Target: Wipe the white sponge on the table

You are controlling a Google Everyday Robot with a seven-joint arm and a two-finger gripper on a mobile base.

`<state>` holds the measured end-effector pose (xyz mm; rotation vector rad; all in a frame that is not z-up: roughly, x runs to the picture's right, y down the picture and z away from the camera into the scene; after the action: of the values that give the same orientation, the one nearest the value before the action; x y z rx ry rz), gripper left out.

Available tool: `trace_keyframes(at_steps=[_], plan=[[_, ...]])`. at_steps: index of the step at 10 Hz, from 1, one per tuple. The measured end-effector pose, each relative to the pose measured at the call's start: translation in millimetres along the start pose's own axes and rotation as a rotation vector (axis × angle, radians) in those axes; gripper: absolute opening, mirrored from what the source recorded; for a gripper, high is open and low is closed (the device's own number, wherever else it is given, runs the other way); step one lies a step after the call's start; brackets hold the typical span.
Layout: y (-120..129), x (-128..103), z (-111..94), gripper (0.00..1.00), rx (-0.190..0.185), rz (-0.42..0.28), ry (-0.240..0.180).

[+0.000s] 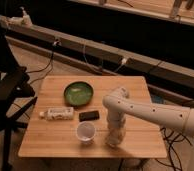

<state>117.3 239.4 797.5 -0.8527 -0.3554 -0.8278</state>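
Camera view: dim room, dark wall at the back. A long grey ledge [140,62] runs diagonally behind the work area, with cables [87,59] hanging off it. Black chair [9,95] at the left edge.

The table [45,142] is a rectangular light-brown wooden top made of joined planks, with faint grain and a matte finish.

The white arm [155,112] comes in from the right. It has smooth rounded shells and bends at an elbow over the table's right half, then drops straight down toward the front right area.

Green bowl [78,93]: round, shallow and glossy, left of centre toward the back. White packet [60,113]: long and labelled, lying flat in front of the bowl on the left. White cup [85,132]: round and open-topped, upright near the front edge. Dark slab [89,115]: small, flat and rectangular, between the bowl and the cup, just right of the packet.

Gripper [115,134]: at the arm's lower end, pointing down and low over the wood, just right of the cup and apart from it. Can't tell whether it is apart, together or clamped.

White sponge [113,142]: small pale soft-edged block on the table directly under the gripper, touching it or nearly so. Its outline merges with the tool, so contact is unclear.
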Motion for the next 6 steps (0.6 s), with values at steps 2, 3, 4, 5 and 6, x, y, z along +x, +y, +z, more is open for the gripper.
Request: trace_keyframes(at_steps=[2, 3, 4, 5, 6], plan=[[-12, 0, -14, 0.26, 0.014, -0.01, -0.006], [-12, -2, -13, 0.27, 0.004, -0.004, 0.0], [-11, -3, -10, 0.27, 0.0, -0.003, 0.0], [-14, 0, -9, 0.27, -0.003, -0.004, 0.003], [-23, 0, -8, 0.27, -0.005, -0.01, 0.003]])
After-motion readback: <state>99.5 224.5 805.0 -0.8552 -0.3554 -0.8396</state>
